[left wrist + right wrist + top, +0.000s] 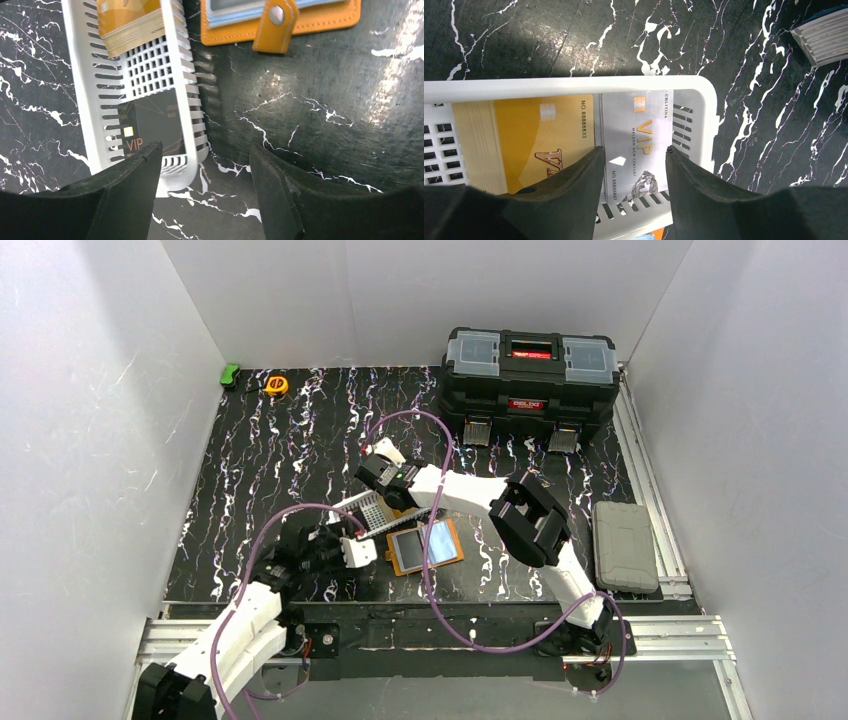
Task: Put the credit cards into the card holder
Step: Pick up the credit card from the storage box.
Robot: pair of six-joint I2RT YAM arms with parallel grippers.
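The credit cards lie in a white slotted basket (366, 508) (574, 84) (86, 95): a gold stack (536, 135) (131, 25), a silver VIP card (636, 135) and a dark VIP card (150, 122). My right gripper (634, 150) (383, 478) reaches into the basket, and each finger sits against a long edge of the silver card. The card holder (425, 547) (295, 22) lies open on the table just right of the basket. My left gripper (205, 148) (352, 548) is open at the basket's near end, with the basket's corner between its fingers.
A black toolbox (528, 375) stands at the back right. A grey flat case (624, 545) lies at the right edge. A yellow tape measure (276, 385) and a green object (231, 374) sit at the back left. White walls enclose the table.
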